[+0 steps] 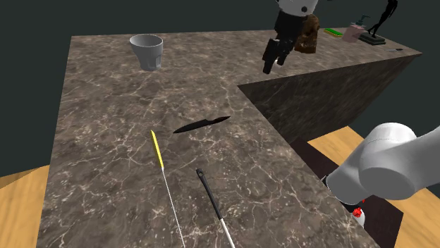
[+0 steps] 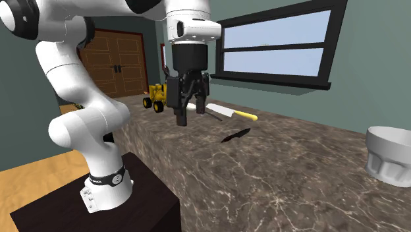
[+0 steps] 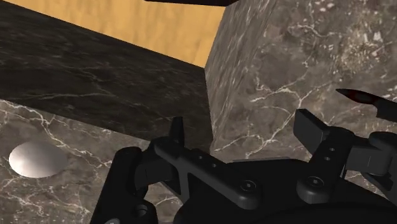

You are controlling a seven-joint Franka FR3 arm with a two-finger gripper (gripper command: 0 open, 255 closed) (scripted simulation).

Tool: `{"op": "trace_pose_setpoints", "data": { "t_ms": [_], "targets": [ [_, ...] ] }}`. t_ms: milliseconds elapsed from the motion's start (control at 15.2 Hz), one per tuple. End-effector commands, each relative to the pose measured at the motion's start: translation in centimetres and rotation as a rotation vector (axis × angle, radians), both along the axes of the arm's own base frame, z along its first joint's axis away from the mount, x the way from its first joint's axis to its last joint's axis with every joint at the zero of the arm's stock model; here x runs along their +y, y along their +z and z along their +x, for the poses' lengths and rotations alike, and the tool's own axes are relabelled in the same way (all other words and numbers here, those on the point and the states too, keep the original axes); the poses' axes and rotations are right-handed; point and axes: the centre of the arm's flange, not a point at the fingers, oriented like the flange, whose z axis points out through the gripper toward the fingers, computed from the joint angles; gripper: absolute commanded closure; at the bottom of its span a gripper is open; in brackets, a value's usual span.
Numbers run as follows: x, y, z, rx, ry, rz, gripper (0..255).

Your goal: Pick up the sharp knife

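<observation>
A small all-black knife [image 1: 202, 125] lies flat near the middle of the marble counter [image 1: 106, 106]; it also lies on the stone in the second exterior view [image 2: 236, 136]. A dark pointed tip [image 3: 359, 97] shows past my right finger in the wrist view. Nearer the counter's front are a yellow-handled knife [image 1: 158, 149] with a long white blade and a black-handled one [image 1: 209, 192]. My gripper [image 1: 275, 62] hangs open and empty well above the counter's inner corner, apart from all knives. Its fingers [image 3: 177, 130] stand wide apart.
A grey cup [image 1: 146, 51] stands at the counter's far corner [image 2: 390, 151]. A yellow toy truck [image 2: 157, 97] sits beyond the gripper. Small objects [image 1: 352, 32] crowd the counter's far right arm. A wooden floor [image 1: 338, 144] lies in the notch of the L-shaped counter.
</observation>
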Motion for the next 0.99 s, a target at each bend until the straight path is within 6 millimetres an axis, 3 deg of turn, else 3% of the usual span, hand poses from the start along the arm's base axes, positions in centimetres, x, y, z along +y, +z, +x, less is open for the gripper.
{"op": "trace_pose_setpoints", "data": {
  "t_ms": [0,462,924],
  "targets": [
    [2.2,-0.9,1.3,0.012,0.074,0.004,0],
    [10.4,-4.3,4.1,0.055,0.325,0.018,0],
    [19.0,-7.7,4.7,0.098,0.577,0.032,0]
  ]
}}
